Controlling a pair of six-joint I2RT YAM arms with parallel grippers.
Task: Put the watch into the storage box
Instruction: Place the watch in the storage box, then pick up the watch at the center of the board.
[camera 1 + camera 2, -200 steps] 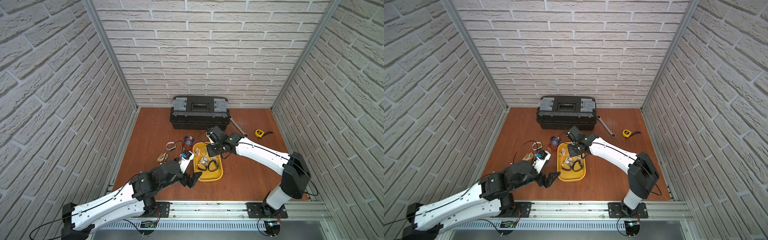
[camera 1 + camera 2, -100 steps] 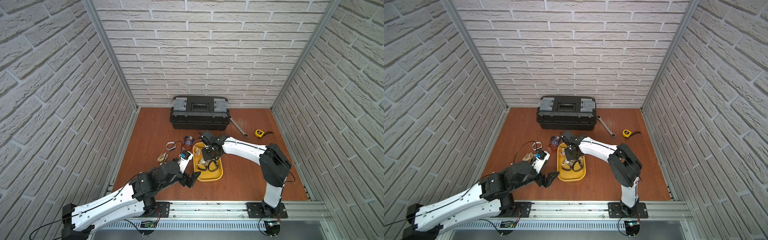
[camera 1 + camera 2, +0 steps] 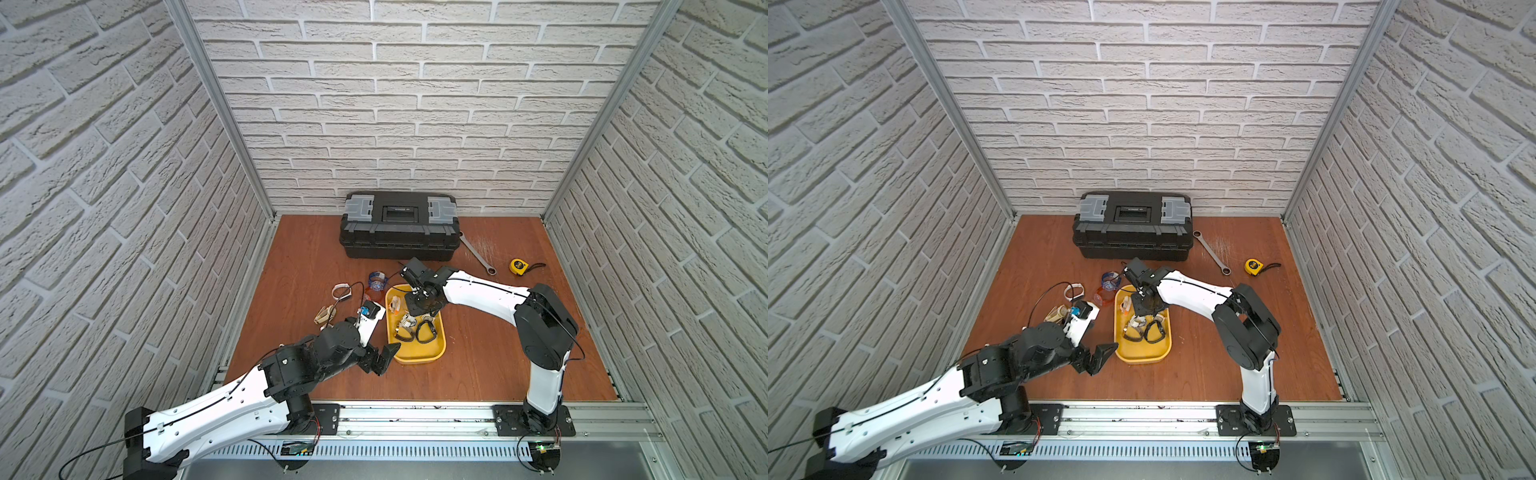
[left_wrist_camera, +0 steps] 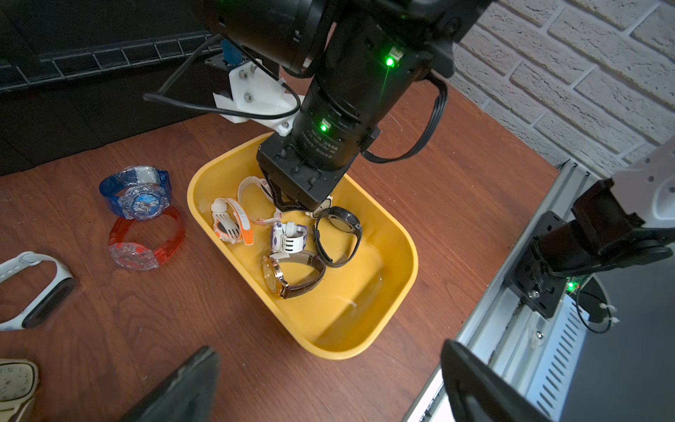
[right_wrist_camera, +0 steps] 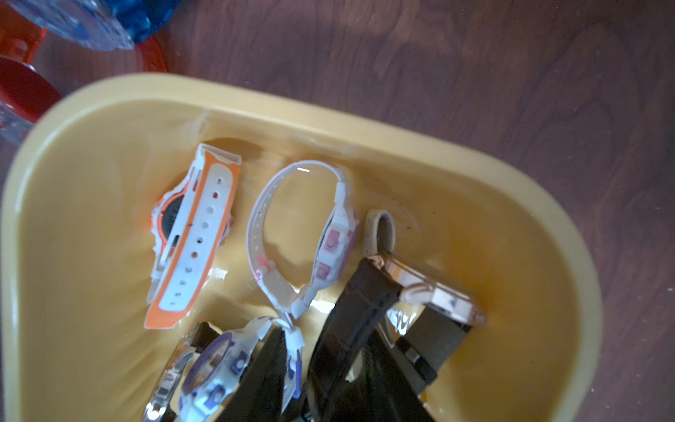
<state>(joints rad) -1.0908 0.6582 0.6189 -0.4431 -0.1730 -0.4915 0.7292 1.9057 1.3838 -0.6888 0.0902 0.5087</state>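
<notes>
The right pincer [image 3: 415, 311] is lowered into the far end of the storage box [image 4: 343, 350]. Its jaws are mostly hidden in every view, but they are partly open; whether they are still parting, and whether anything is held, cannot be told. The white-and-pink watch [image 5: 330, 244] is seen just ahead of it on the box floor; the watch being delivered is the dark-strapped, rose-gold one at the jaws. The placing step is judged nearly done. A straight lift clear of the straps is called for next. The left pincer [image 3: 379, 359] is held wide open and empty just beside the box's near end, over the tabletop [image 3: 498, 365], where a blue watch [image 4: 140, 197] and a red watch [image 4: 146, 244] are found.
</notes>
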